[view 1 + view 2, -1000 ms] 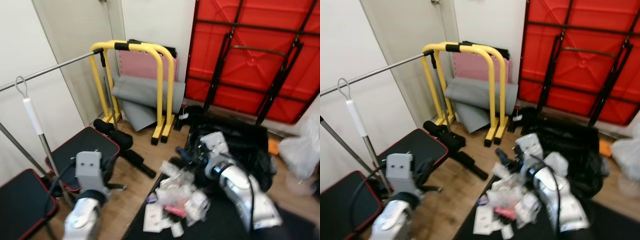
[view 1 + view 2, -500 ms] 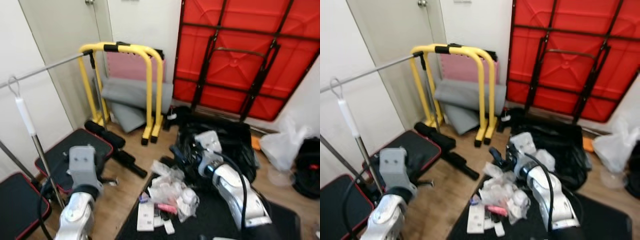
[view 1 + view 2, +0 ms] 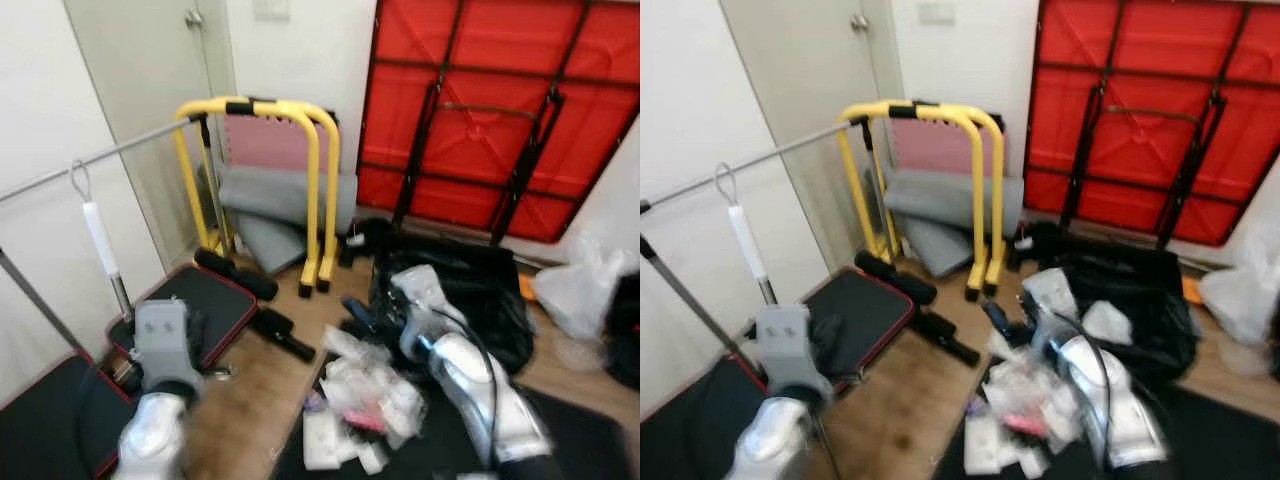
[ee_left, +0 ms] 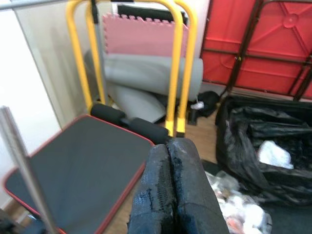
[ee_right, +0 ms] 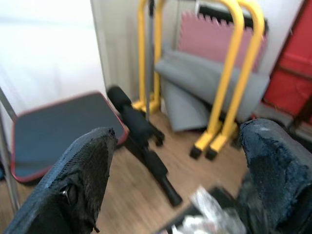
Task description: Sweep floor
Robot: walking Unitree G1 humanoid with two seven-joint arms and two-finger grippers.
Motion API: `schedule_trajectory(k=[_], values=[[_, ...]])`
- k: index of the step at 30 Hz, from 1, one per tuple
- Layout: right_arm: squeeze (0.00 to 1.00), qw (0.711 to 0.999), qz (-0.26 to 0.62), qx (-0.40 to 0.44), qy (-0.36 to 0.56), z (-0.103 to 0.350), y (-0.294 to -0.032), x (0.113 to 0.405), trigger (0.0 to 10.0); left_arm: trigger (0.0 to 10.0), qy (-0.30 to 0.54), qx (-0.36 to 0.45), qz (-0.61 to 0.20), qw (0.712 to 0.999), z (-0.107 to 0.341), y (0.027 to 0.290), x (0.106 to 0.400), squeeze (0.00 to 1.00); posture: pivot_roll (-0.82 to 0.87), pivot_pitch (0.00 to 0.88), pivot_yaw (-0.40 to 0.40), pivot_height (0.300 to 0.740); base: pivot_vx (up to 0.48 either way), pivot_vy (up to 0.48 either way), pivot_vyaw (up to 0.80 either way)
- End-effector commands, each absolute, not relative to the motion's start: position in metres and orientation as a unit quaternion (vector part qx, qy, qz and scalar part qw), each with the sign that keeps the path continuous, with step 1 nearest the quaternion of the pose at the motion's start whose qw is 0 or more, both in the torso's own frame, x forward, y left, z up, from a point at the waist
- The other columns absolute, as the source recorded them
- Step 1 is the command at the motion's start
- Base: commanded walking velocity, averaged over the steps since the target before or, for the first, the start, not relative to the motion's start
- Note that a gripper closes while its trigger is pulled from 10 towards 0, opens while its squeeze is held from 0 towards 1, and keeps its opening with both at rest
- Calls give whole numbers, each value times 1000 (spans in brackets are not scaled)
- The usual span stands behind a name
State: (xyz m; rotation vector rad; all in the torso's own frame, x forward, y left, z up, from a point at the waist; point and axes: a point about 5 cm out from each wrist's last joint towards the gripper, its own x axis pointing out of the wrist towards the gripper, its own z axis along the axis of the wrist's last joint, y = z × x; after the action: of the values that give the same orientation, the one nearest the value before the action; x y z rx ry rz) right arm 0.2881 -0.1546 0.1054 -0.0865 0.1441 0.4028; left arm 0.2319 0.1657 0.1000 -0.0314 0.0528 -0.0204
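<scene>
A pile of white and pink litter point(image 3: 365, 400) lies where the wooden floor meets a black mat point(image 3: 570, 440). Behind it, an open black rubbish bag point(image 3: 470, 290) holds crumpled white paper point(image 4: 273, 151). My right gripper point(image 5: 178, 131) hangs open over the near edge of the pile, in front of the bag, with nothing between its fingers. My left gripper point(image 4: 169, 144) is shut and empty, held low above the black bench pad point(image 3: 200, 300). A grey pole with a white grip and a loop point(image 3: 98, 228) stands at the left by the rail.
Yellow parallel bars point(image 3: 300, 190) stand ahead with a rolled grey mat point(image 3: 275, 195) and a pink foam mat point(image 3: 265, 145) behind them. A red folded table point(image 3: 480, 110) leans on the back wall. A metal rail point(image 3: 110, 155) crosses the left. A white plastic bag point(image 3: 580, 290) lies right.
The whole picture has shifted, so the camera moved; the view is blurred. Both arms keep about the same pose, and the litter and the bag lie where they were.
</scene>
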Motion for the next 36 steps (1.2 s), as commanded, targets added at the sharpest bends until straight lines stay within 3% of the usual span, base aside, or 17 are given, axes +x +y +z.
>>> schedule_trajectory(k=[1,23,29,36], values=[[0,975,208,-44,65,108,-149,289,10000,10000,27,-8,1,1000,100,172,231,0,-25,0,-1,740,0,0,-800],[0,975,210,-43,65,108,-148,289,10000,10000,19,-3,-16,1000,103,170,231,0,-25,0,1,740,0,0,-800],[0,974,212,-49,58,109,-147,289,10000,10000,17,-5,-22,1000,104,168,230,0,-26,0,2,740,0,0,0],[0,974,213,-52,57,109,-147,290,10000,10000,15,-11,-28,999,105,167,230,0,-27,0,0,740,0,-412,0]])
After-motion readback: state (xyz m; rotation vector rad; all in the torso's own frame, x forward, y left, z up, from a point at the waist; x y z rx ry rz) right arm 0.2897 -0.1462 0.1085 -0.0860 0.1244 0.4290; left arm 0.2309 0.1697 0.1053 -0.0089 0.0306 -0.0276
